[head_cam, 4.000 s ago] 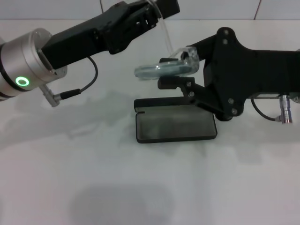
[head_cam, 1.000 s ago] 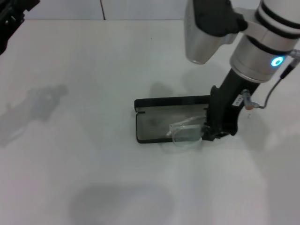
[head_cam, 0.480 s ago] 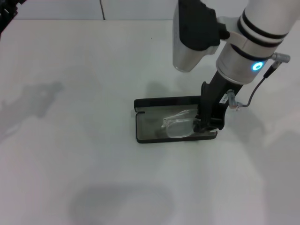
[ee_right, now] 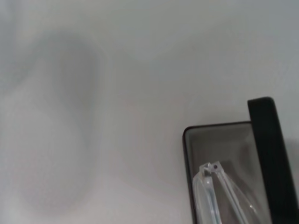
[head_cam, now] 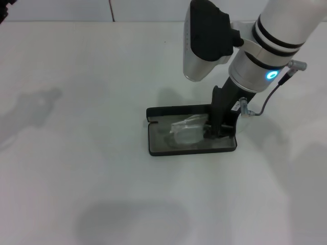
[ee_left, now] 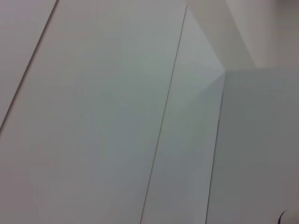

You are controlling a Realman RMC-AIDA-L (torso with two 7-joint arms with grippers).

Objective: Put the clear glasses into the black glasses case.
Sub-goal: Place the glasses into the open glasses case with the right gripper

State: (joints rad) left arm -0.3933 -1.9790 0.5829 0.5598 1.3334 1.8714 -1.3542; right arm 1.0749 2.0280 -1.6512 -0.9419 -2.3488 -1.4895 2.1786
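Observation:
The black glasses case (head_cam: pixel 162 145) lies open on the white table, grey lining up, its lid (head_cam: pixel 176 111) lying on the far side. The clear glasses (head_cam: pixel 186 131) sit low over the middle of the lining. My right gripper (head_cam: pixel 213 131) points straight down at the case's right end and is shut on the glasses' right side. The right wrist view shows the glasses' clear arm (ee_right: pixel 219 186) inside the case's corner (ee_right: pixel 187 140). Only a dark sliver of my left gripper (head_cam: pixel 2 9) shows at the head view's top left corner.
The white table (head_cam: pixel 92 168) runs all around the case, with a pale wall seam at the back. The left wrist view shows only white panels (ee_left: pixel 117 116).
My right gripper has carried the clear glasses down from high above the case to low over its lining. The left arm has drawn back almost out of the top left corner.

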